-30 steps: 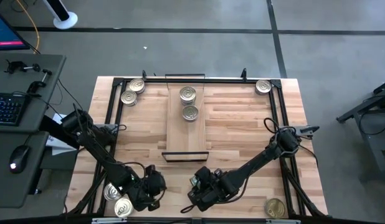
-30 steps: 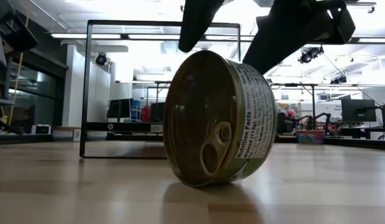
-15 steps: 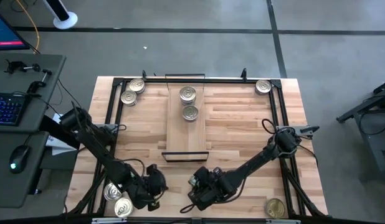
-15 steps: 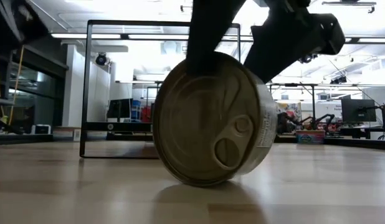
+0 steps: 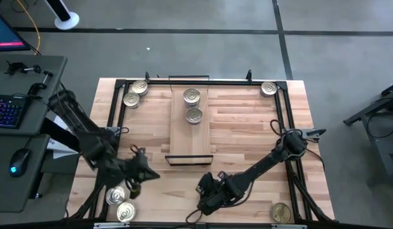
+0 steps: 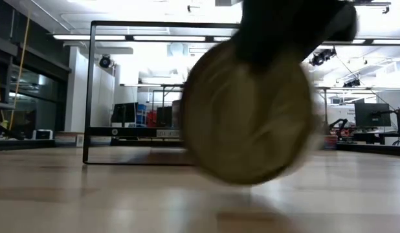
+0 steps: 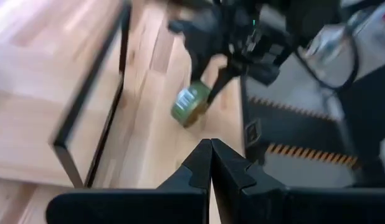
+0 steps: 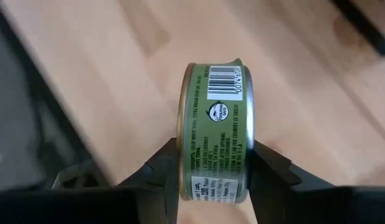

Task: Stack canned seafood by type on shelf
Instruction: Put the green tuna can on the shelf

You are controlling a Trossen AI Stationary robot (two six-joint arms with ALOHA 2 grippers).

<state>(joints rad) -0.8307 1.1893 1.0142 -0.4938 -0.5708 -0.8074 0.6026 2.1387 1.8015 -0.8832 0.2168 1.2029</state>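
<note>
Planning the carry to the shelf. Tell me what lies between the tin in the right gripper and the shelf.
Nothing visible lies between. The right gripper grips a green-sided tin on edge near the table's front. Bare tabletop leads to the shelf, whose near half is free; two tins sit farther along it.

Keyboard [image 5: 7,109], mouse [image 5: 17,168], grey side desk [image 5: 31,137]
</note>
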